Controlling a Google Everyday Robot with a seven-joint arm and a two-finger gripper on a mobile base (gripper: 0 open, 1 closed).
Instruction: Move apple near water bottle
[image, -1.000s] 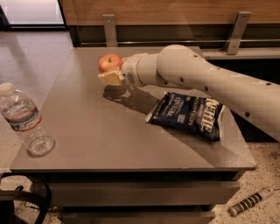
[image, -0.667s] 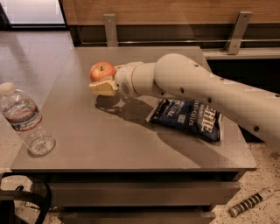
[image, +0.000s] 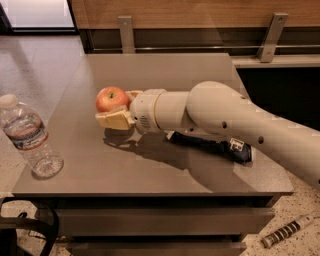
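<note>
Status: transport step in hand, placement not yet made. The end effector (image: 116, 111) is over the left-centre of the worktop (image: 165, 75), closed on the apple (image: 112, 98). One tan finger (image: 114, 120) shows under the near side of the fruit. The opposite finger is mostly hidden behind it, so the far contact is inferred, not confirmed. The apple appears to be clear of the surface, judging by the shadow cast on the worktop directly beneath the end effector. The bottle (image: 27, 137) stands upright at the near left corner of the worktop, close to the left edge, cap on. It lies to the left of the apple and nearer to the camera, with a strip of open surface between them, so the two are apart, not beside one another. The arm (image: 225, 115) reaches in from the right and passes over a dark bag (image: 215, 146) lying flat to the right of centre; the bag is not in the line of travel. Assessment: the next move calls for further travel to the left and toward the near edge, then a descent to set the apple down just beside the bottle before release. Points to watch: the bottle is light-looking and close to the corner, so the approach should stop short of touching it, and the apple, being round, should be seated on the surface before the fingers part.
</note>
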